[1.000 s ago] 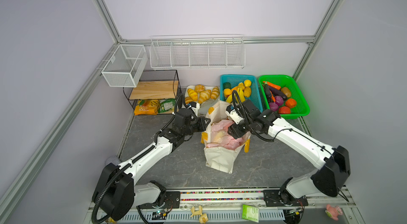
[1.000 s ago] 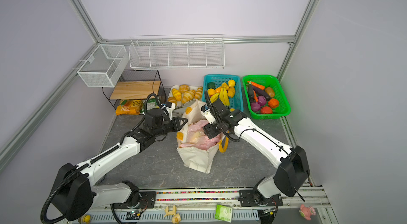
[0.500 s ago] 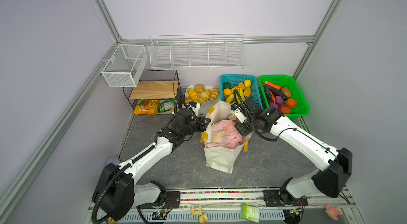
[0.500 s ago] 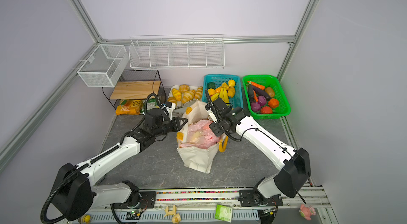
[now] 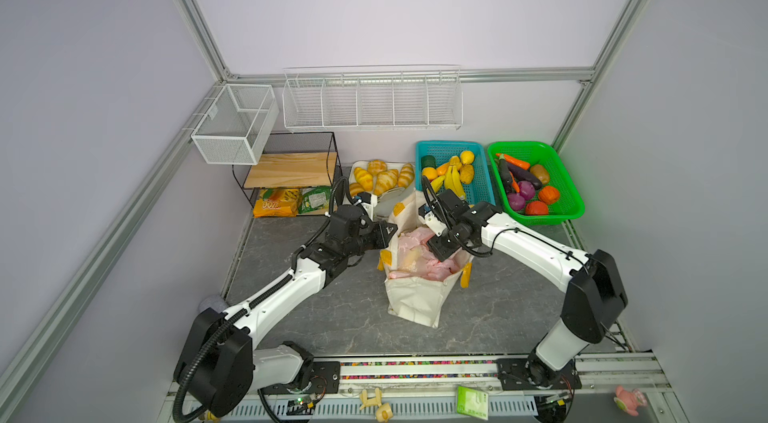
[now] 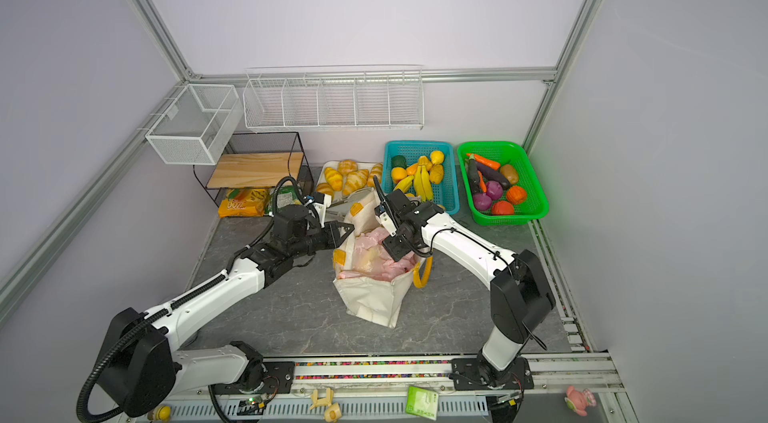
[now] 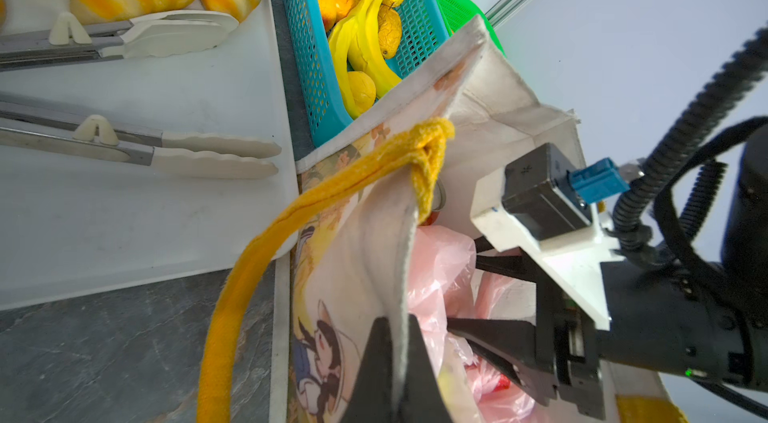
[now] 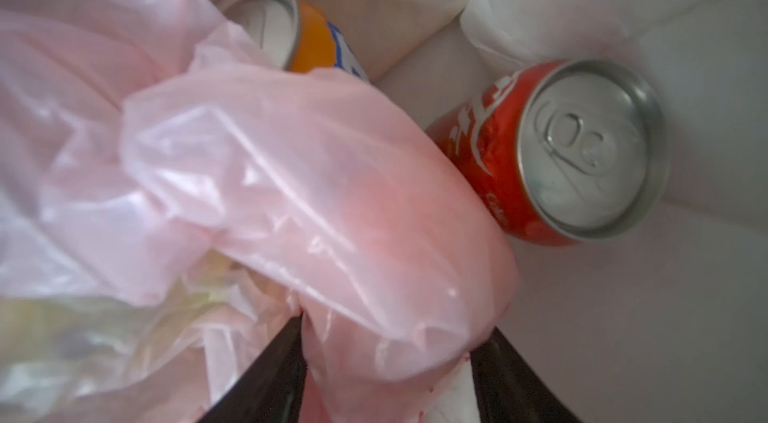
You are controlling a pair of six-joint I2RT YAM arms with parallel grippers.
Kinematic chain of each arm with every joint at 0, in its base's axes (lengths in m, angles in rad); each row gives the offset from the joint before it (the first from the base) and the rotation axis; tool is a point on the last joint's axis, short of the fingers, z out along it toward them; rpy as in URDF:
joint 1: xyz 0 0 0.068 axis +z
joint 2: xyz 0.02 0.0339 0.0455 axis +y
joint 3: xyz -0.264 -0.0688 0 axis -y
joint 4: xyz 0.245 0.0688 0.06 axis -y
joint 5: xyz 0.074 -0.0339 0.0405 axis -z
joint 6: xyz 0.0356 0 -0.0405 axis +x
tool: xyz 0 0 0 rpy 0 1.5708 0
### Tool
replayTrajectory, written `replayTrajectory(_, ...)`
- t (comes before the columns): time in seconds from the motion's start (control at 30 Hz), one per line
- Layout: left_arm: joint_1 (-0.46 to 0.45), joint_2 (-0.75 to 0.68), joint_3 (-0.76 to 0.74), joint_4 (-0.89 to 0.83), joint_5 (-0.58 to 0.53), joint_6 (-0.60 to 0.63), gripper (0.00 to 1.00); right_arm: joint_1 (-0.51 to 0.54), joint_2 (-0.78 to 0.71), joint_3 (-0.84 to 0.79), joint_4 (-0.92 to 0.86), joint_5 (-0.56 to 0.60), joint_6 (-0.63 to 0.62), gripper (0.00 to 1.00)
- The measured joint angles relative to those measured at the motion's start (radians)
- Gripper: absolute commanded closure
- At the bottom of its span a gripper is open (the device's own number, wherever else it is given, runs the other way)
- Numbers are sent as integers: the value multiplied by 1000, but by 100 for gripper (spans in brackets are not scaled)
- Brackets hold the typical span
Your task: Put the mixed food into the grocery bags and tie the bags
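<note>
The pink plastic bag (image 5: 417, 253) lies crumpled inside the open mouth of the cream canvas tote (image 5: 413, 302), which stands at the middle of both top views on the grey table (image 5: 498, 308). In the right wrist view the red cola can (image 8: 561, 150) lies at the right of the frame against the tote's pale lining, just beside the bag. The orange soda can (image 8: 309, 40) shows at upper middle, partly under the pink film. The right gripper (image 8: 386, 362) reaches into the tote. Its jaws stand apart with a puffed fold of the bag filling the gap, and whether they squeeze it cannot be told. The left gripper (image 7: 397, 323) is clamped on the tote's rim, near a yellow-orange handle (image 7: 257, 250). Above the tote in the top views, the blue basket (image 5: 482, 188) holds bananas (image 5: 453, 182) and oranges (image 5: 429, 172). A white tray (image 5: 354, 169) of croissants (image 5: 384, 179) sits to its left, and a green basket (image 5: 540, 219) of vegetables (image 5: 525, 192) to its right.
</note>
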Motion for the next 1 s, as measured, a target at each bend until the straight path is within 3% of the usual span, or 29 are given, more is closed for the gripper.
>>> replayTrajectory(0.3, 0, 0, -5, 12, 1, 0, 100, -5, -138, -5, 26, -14, -18, 31)
replayTrajectory(0.47, 0, 0, -11, 23, 1, 0, 100, -4, -246, -5, 68, -40, -16, 35)
replayTrajectory(0.8, 0, 0, -13, 29, 3, -1, 100, 15, -77, -10, 125, -67, 1, 38)
replayTrajectory(0.93, 0, -1, -14, 30, 3, -1, 100, 15, -95, -11, 113, -45, 2, 32)
replayTrajectory(1.0, 0, -3, -15, 30, 3, 0, 89, 15, -128, -13, 109, -32, 4, 28)
